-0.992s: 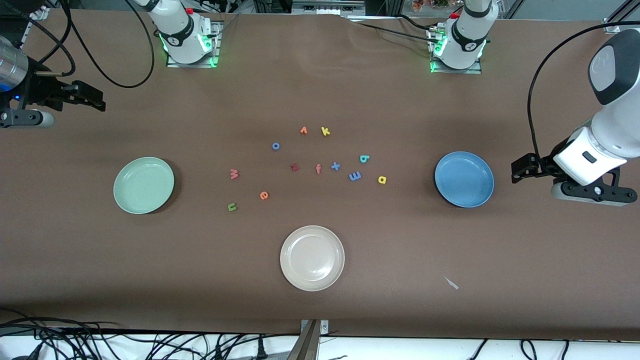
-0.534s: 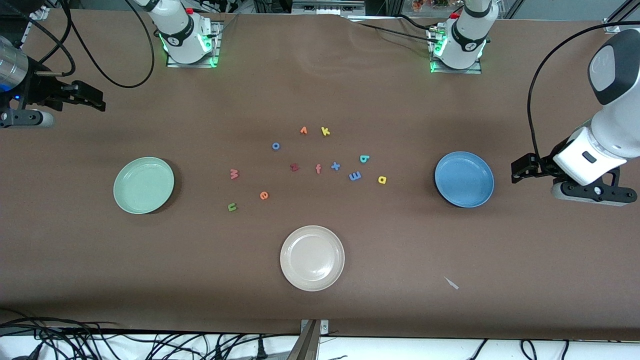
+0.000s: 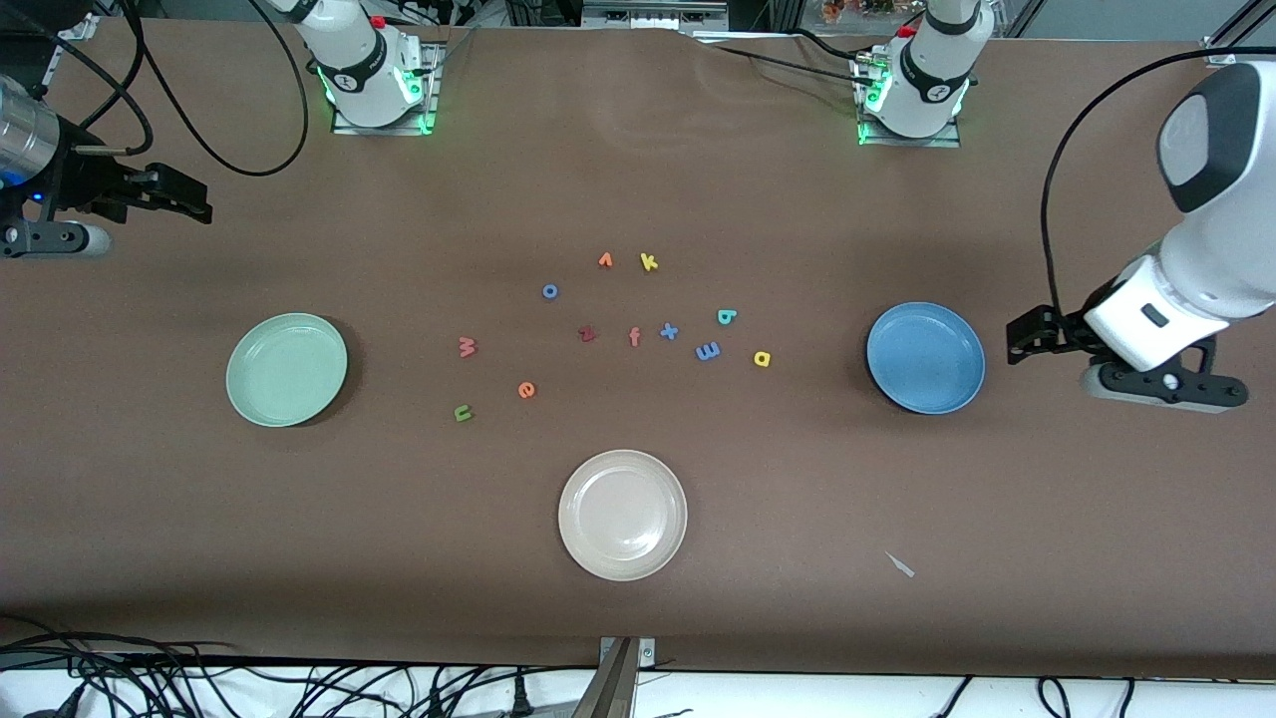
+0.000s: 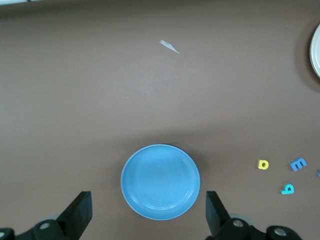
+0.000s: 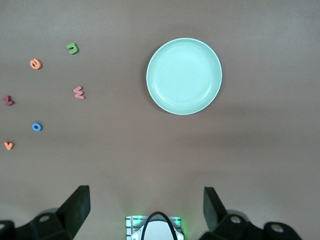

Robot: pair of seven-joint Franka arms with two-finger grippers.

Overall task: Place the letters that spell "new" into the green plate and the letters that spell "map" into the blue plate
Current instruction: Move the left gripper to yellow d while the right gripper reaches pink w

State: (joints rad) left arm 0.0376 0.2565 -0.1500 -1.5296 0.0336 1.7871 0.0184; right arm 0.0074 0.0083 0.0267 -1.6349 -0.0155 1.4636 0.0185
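The letters that spell "new", a green n (image 3: 463,412), an orange e (image 3: 526,390) and a pinkish-red w (image 3: 467,346), lie loose on the bench (image 3: 897,199) beside the empty green plate (image 3: 244,374). The blue m (image 3: 708,351), yellow a (image 3: 762,359) and teal p (image 3: 727,317) lie between the middle cluster and the blue plate (image 3: 902,339), also empty. No letter has shifted in the last second. The left claw (image 3: 1015,341) has edged a little toward the blue plate and hangs just beside it with its jaws wide and nothing in them. The right claw (image 3: 199,207) waits open over the bench's end, well apart from the green plate. Judging by this, sorting has not begun; the left arm seems to be starting its approach.
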